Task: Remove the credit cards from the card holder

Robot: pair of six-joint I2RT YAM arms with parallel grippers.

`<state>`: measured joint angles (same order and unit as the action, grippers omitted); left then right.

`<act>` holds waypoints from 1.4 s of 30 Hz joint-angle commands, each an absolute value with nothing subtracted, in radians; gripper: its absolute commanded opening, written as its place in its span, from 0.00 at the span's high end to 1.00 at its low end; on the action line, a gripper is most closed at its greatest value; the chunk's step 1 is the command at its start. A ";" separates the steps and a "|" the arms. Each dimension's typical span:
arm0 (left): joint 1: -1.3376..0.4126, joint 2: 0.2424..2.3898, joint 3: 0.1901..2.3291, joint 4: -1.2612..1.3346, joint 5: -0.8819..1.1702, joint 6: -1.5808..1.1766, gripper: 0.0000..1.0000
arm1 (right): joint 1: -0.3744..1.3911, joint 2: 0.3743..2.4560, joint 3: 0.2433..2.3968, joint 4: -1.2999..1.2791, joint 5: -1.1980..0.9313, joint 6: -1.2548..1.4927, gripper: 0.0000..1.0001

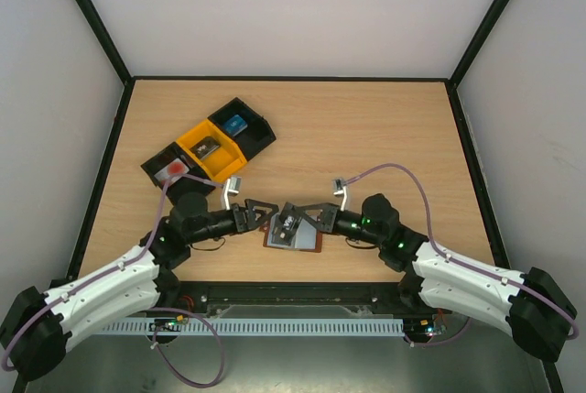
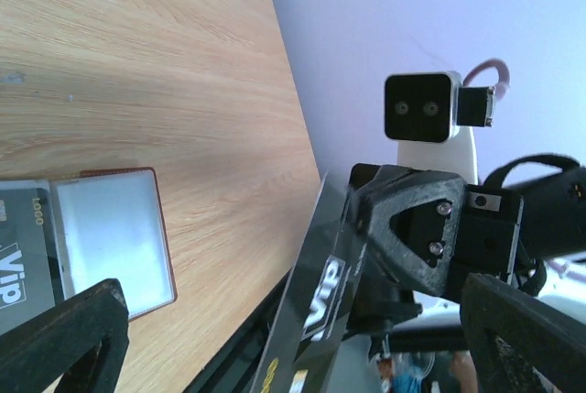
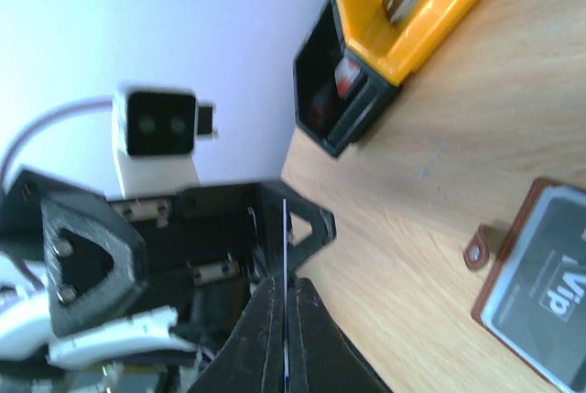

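Though small from the top camera, reading card holder as open and flat on table, just beyond the arm bases, brown rim outermost, pale pockets facing up. Got a grey "Vip" pocketed card tucked into one side of it. Other side shows only a pale pocket; contents can't tell.

At card holder's left edge: left gripper, fingers spread wide, gripping nothing.

At card holder's right edge: right gripper, jaws pinched flat on held card. Dark, "Vip" print, turned on edge, lifted off card holder, out of the pockets. Edge-on to the right wrist camera, so just a thin line there. Sits between the spread left fingers in the left wrist view, no contact visible with either.

Further out, beyond and left of card holder, well apart from it: three trays in a slanted row, touching side by side.
- Closest to card holder: near black tray, with white red-blotch card inside.
- Next: yellow tray, with dark grey card inside.
- Farthest from card holder: far black tray, with blue card inside.
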<state>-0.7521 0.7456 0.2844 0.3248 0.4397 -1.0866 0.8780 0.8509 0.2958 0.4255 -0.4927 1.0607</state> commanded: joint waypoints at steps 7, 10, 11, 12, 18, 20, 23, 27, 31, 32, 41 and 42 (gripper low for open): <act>-0.759 0.732 0.185 0.555 0.322 -1.290 0.06 | 0.878 0.935 0.342 0.610 -0.167 1.293 0.98; -0.767 0.753 0.193 0.593 0.307 -1.287 0.07 | 0.880 0.953 0.343 0.652 -0.121 1.343 0.98; -0.770 0.762 0.196 0.601 0.300 -1.288 0.10 | 0.881 0.954 0.340 0.666 -0.107 1.360 0.98; -0.770 0.770 0.197 0.616 0.296 -1.292 0.14 | 0.883 0.954 0.339 0.676 -0.094 1.375 0.98; -0.773 0.833 0.199 0.740 0.276 -1.329 0.37 | 0.912 0.947 0.345 0.685 -0.063 1.403 0.98; -0.775 0.863 0.216 0.763 0.282 -1.329 0.40 | 0.920 0.944 0.336 0.685 -0.060 1.415 0.98; -0.778 0.901 0.238 0.788 0.291 -1.325 0.42 | 0.931 0.935 0.314 0.690 -0.042 1.436 0.98; -0.781 0.947 0.249 0.830 0.301 -1.333 0.52 | 0.933 0.926 0.290 0.704 -0.044 1.452 0.98; -0.780 0.974 0.257 0.842 0.296 -1.330 0.71 | 0.933 0.920 0.283 0.698 -0.054 1.451 0.98; -0.781 0.977 0.257 0.846 0.296 -1.331 0.78 | 0.933 0.917 0.280 0.697 -0.056 1.449 0.98; -0.778 0.952 0.260 0.804 0.289 -1.292 0.97 | 0.934 0.856 0.231 0.677 -0.057 1.440 0.97; -0.777 0.947 0.260 0.798 0.290 -1.288 0.97 | 0.933 0.848 0.232 0.667 -0.057 1.435 0.95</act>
<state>-0.7788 0.9699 0.2352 0.8001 0.3023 -1.3270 0.9257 0.8886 0.2466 0.6628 -0.0769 1.4433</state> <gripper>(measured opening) 0.032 0.031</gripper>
